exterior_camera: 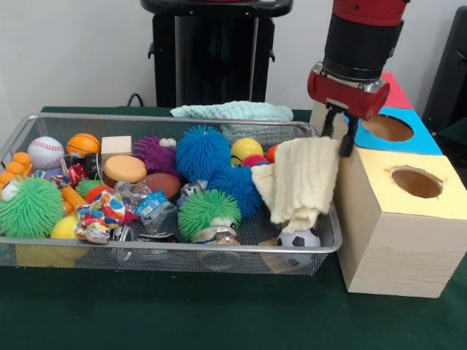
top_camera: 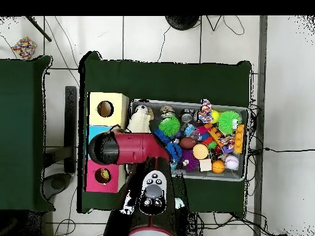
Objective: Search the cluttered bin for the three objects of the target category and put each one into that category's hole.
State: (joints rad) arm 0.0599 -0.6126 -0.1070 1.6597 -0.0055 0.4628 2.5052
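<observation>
The gripper (exterior_camera: 338, 138) hangs at the upper right of the front view, its two dark fingers pinched on the top edge of a cream cloth (exterior_camera: 299, 181). The cloth dangles over the right end of the wire bin (exterior_camera: 168, 251), just beside the wooden box (exterior_camera: 398, 248) with its yellow top and round hole (exterior_camera: 417, 181). Behind that, a blue-topped section shows a second hole (exterior_camera: 387, 128). Under the cloth's lower hem sits a small soccer ball (exterior_camera: 298, 239), and a second, mint-coloured cloth (exterior_camera: 233, 110) lies on the bin's far rim.

From overhead the red arm (top_camera: 126, 149) covers the gripper itself, so the grip can only be read from the front. That view does show a pink section with a third hole (top_camera: 103, 176) at lower left, mostly hidden behind the arm in the front view. The cream cloth (top_camera: 138, 122) appears beside the yellow section.
</observation>
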